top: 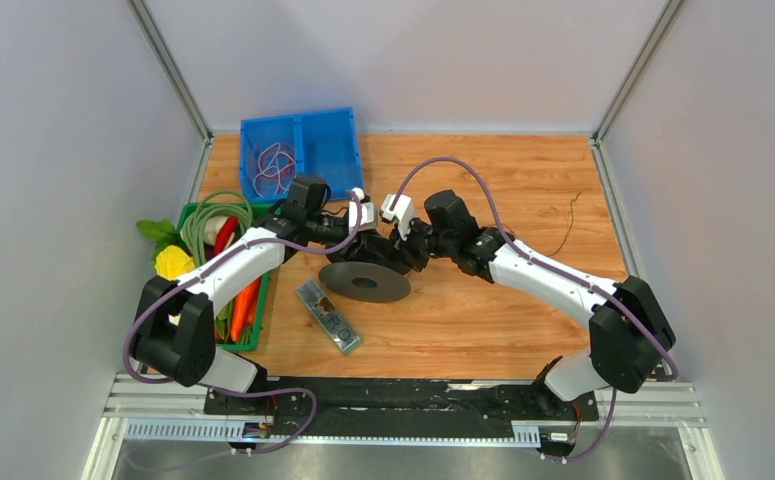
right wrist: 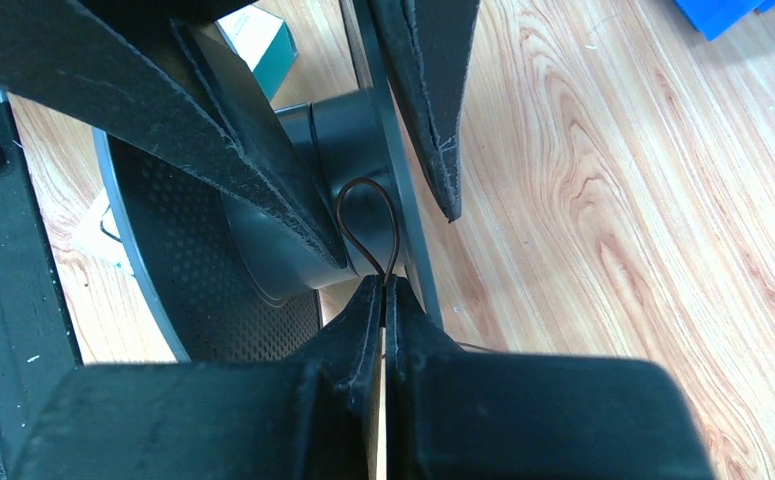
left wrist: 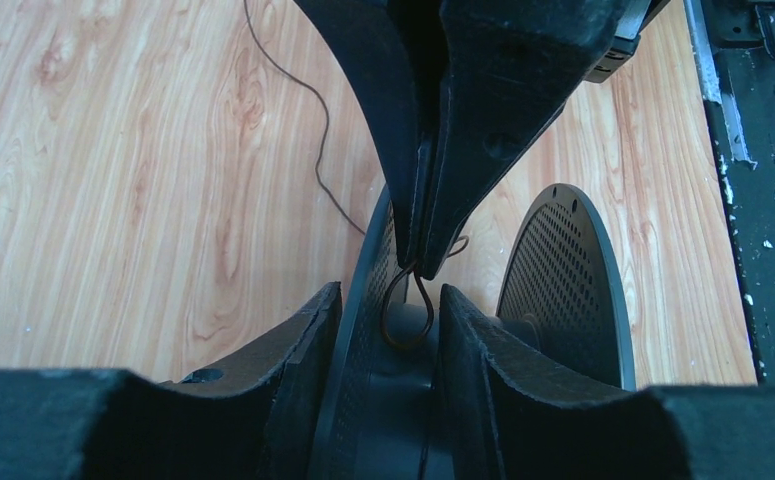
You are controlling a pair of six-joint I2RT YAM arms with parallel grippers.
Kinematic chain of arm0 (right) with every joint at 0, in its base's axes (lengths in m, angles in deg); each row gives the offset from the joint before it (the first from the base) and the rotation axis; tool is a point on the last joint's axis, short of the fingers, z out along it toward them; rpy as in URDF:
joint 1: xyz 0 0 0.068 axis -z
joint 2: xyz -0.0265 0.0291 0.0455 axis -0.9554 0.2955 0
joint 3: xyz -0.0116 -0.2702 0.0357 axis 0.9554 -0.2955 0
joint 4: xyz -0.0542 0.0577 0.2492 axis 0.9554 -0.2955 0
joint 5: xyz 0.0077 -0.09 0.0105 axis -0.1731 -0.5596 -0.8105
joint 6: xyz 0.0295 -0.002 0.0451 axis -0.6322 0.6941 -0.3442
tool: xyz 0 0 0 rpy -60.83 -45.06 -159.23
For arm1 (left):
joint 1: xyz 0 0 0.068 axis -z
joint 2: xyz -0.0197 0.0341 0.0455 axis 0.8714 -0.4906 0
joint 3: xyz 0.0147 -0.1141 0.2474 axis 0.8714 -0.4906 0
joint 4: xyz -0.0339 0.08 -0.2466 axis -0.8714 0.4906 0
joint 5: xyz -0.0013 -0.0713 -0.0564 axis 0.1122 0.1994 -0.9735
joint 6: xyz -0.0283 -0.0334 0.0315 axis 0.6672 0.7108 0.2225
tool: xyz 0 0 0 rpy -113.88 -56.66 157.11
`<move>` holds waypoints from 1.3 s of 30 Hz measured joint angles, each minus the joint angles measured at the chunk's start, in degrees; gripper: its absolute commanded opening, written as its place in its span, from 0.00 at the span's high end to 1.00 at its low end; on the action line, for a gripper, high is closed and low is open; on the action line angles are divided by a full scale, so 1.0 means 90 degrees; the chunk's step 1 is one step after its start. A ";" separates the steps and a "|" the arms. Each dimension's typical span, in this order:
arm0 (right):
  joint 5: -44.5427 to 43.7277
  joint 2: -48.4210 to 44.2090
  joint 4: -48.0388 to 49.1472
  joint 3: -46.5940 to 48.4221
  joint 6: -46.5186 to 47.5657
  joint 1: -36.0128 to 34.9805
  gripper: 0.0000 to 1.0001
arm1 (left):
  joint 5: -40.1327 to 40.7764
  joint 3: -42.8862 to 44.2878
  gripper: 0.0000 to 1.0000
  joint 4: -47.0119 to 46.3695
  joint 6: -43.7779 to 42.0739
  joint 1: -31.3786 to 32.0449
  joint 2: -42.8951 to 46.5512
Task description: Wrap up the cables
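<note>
Wood table [top: 523, 300]; R tool [right wrist: 384, 286] clenched on cable [right wrist: 368, 212] loop; L tool [left wrist: 388, 296] seemingly clamped astride spool flange [left wrist: 563, 280].

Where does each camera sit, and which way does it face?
Top external: above and behind the bases, looking down at the wooden table; left arm and right arm show.
Left wrist: looks along the partly open left end effector at the black perforated spool.
Right wrist: looks along the right end effector, shut on the thin black wire.
Shared: both wrist views show the wire loop.
</note>
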 measured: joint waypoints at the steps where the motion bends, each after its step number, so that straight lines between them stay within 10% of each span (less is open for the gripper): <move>1: 0.0000 0.0000 0.0012 0.0002 -0.0024 0.0000 1.00 | 0.0007 -0.0002 0.60 -0.0010 -0.0002 0.0000 0.0000; 11: -0.0061 0.0010 0.0049 0.0002 -0.0233 0.0000 1.00 | 0.0002 -0.0017 0.97 -0.0053 -0.0019 0.0000 -0.0007; 20: -0.0068 0.0119 0.0095 0.0002 -0.0554 0.0032 1.00 | 0.0053 -0.0017 1.00 -0.0044 -0.0087 -0.0002 -0.0010; 27: -0.0073 0.0119 0.0100 0.0002 -0.0668 0.0063 1.00 | 0.0085 -0.0017 0.58 -0.0070 -0.0083 -0.0007 -0.0010; 34: -0.0066 0.0119 0.0109 0.0002 -0.0585 0.0148 1.00 | 0.0034 0.0199 0.48 0.0551 -0.0517 -0.0182 -0.0051; 39: -0.0024 0.0119 0.0109 0.0002 -0.0493 0.0199 1.00 | -0.0134 0.0998 0.24 0.2212 -0.1967 -0.0219 -0.0340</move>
